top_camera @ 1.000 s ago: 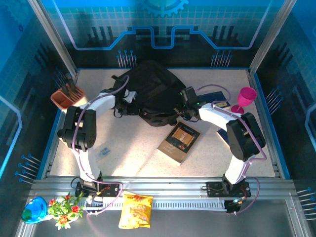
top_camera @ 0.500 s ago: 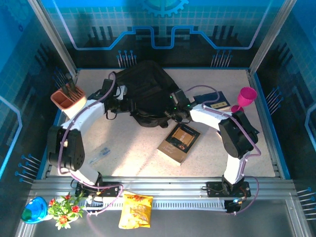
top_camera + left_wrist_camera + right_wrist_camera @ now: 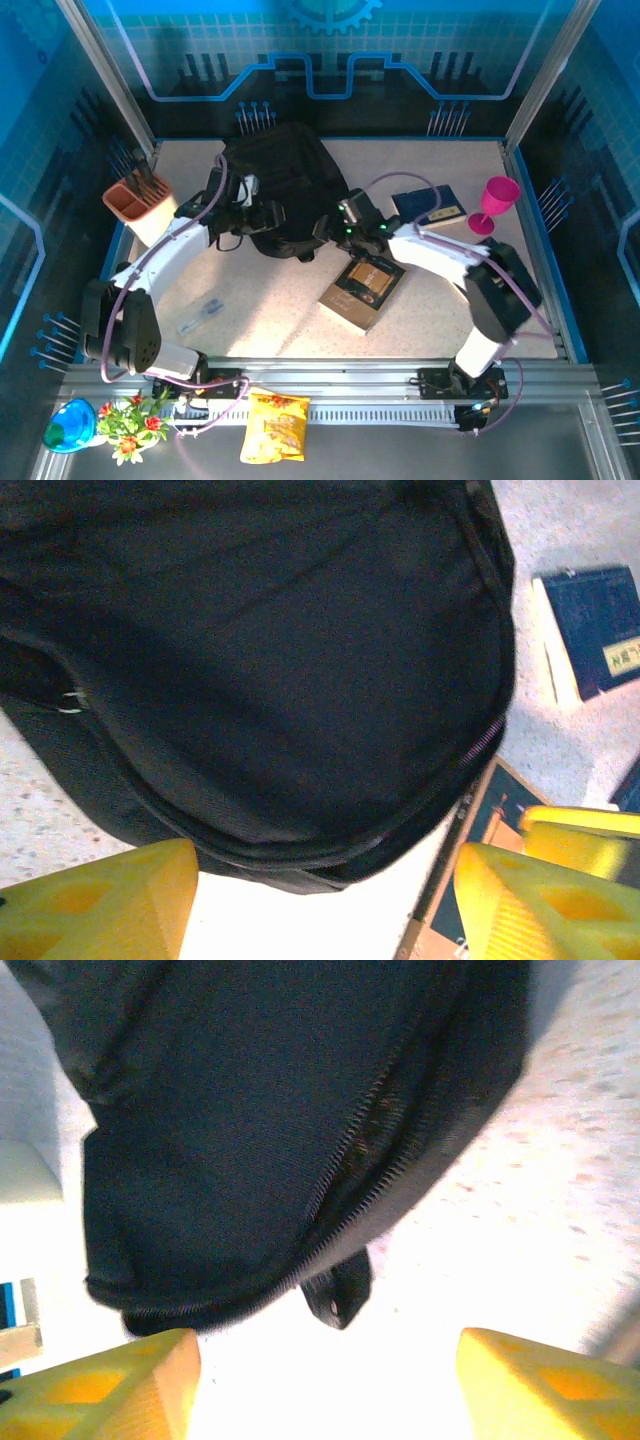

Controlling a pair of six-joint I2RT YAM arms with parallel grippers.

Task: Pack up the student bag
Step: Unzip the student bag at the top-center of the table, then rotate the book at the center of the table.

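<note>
**Bag.** The bag [image 3: 285,180] lies on the tabletop [image 3: 260,300], in the far half and slightly left of centre. Its rounded end points toward the arms. In the left wrist view, the bag [image 3: 260,650] has a zipper line running along its curved edge. A small metal ring [image 3: 68,702] shows on its left side. In the right wrist view, the bag [image 3: 270,1110] shows a zipper seam, and a black pull tab [image 3: 340,1295] hangs from its lower edge over the tabletop [image 3: 520,1210].

**Left gripper.** The left gripper [image 3: 270,215] is at the near-left side of the bag. In its wrist view, the left gripper [image 3: 325,865] is released: the yellow fingers [image 3: 100,900] stand wide apart and nothing is clamped between them. The bag's edge lies just beyond the fingertips.

**Right gripper.** The right gripper [image 3: 330,228] is at the near-right edge of the bag. In its wrist view, the right gripper [image 3: 328,1345] is released: the fingers [image 3: 550,1380] are spread, with bare tabletop between them. The bag and pull tab are just ahead and not gripped.

**Other items.**
- A brown book [image 3: 362,288] lies near the bag, on its near-right side, below the right gripper.
- A blue book [image 3: 428,205] lies to the right of the bag.
- A pink goblet [image 3: 495,200] stands upright beyond the blue book, near the right edge.
- An orange holder [image 3: 135,203] stands at the left edge.
- A small clear item [image 3: 200,313] lies left of centre, nearer the arms. What it is cannot be determined.
- A yellow snack pack [image 3: 273,425] lies on the near rail.
</note>
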